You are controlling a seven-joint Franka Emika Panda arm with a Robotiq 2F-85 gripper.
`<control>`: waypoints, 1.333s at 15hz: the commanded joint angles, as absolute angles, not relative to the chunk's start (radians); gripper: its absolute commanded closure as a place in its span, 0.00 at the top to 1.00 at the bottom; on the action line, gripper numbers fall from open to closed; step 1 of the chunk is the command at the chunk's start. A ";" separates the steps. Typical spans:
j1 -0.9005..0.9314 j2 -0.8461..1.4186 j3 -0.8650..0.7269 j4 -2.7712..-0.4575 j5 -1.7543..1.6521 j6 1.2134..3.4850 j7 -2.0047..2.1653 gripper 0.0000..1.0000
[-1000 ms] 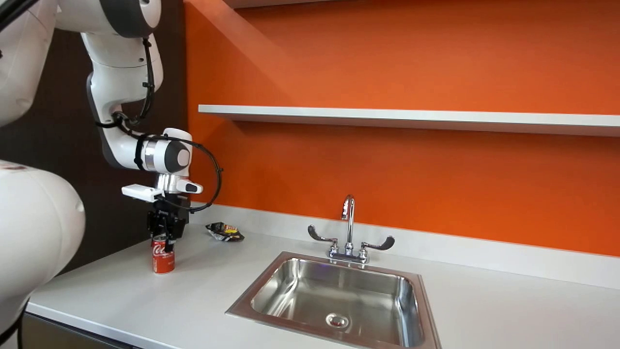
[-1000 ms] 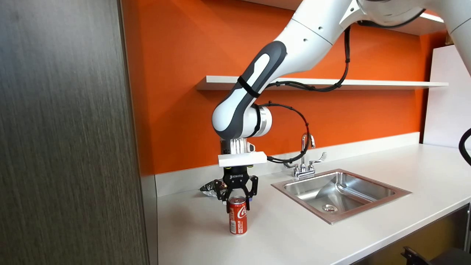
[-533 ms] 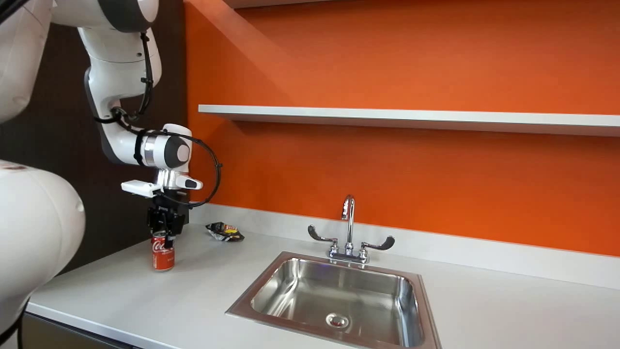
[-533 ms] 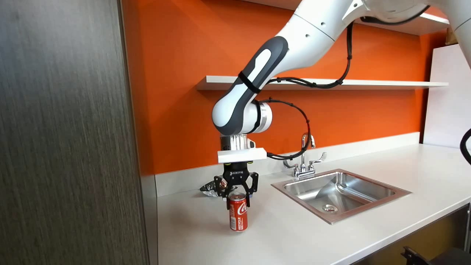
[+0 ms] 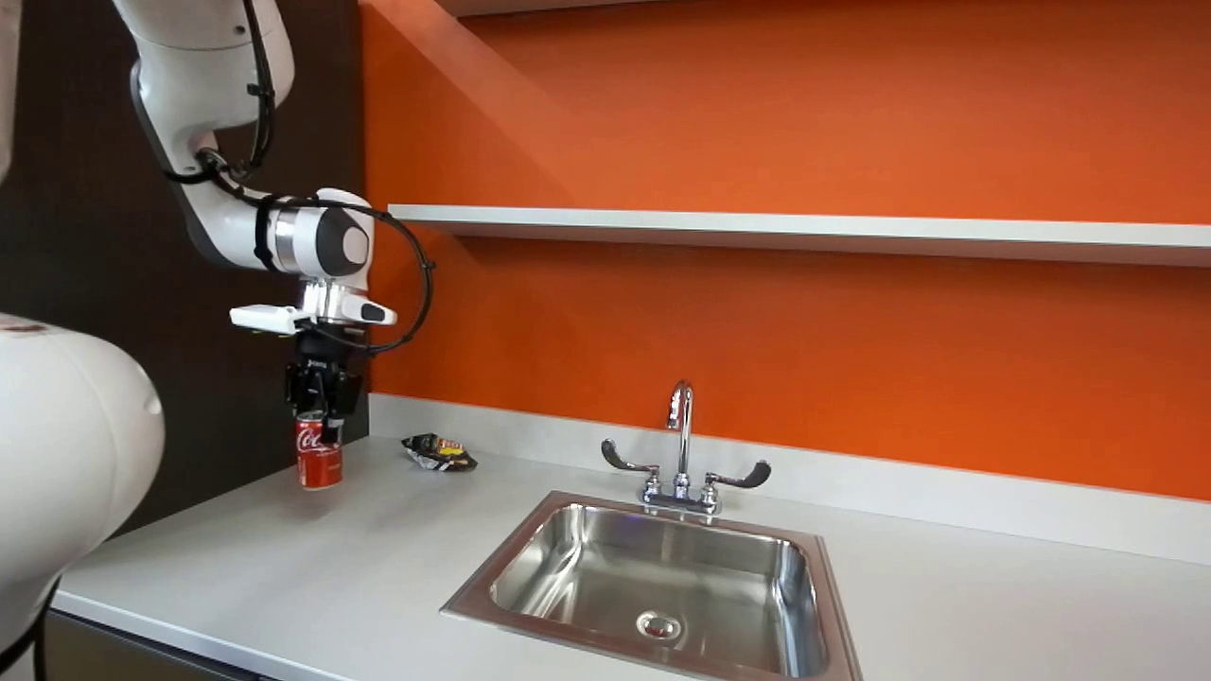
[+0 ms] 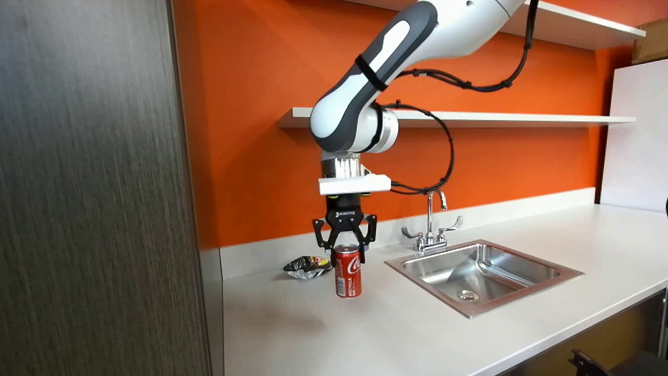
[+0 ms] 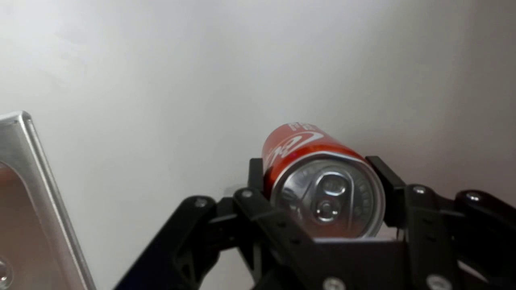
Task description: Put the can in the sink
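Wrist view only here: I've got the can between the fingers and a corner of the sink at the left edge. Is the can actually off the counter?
Observer: Yes. In both exterior views the can hangs with its base above the counter.
Operator: Anything tall near where I'm headed?
Observer: A two-handled faucet stands at the edge of the sink nearest the backsplash.
Operator: Anything else lying about?
Observer: A crumpled dark packet lies near the backsplash.

Coke can (image 6: 348,279) is red with white script, silver lid. Robotiq gripper (image 6: 348,259) is black, white lettering. Sink basin (image 5: 662,582) is silver; wall (image 5: 804,113), orange; countertop (image 5: 378,567), white. Foil packet (image 6: 307,266) mixes black, yellow, silver. Side panel (image 6: 94,183) has dark grey vertical grain.
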State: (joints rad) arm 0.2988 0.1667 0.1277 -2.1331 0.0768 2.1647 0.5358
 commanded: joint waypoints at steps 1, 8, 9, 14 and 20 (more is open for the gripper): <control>0.242 0.059 0.126 -2.201 0.102 2.136 0.499 0.38; 0.095 -0.064 0.038 -2.345 0.197 2.165 0.396 0.38; 0.072 -0.076 0.020 -2.362 0.213 2.165 0.376 0.38; -0.047 -0.112 -0.089 -2.422 0.253 2.160 0.274 0.38; -0.146 -0.055 -0.188 -2.382 0.291 2.160 0.213 0.38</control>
State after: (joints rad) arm -0.1081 -0.0697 -0.1682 -2.4070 0.2463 2.1610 0.2524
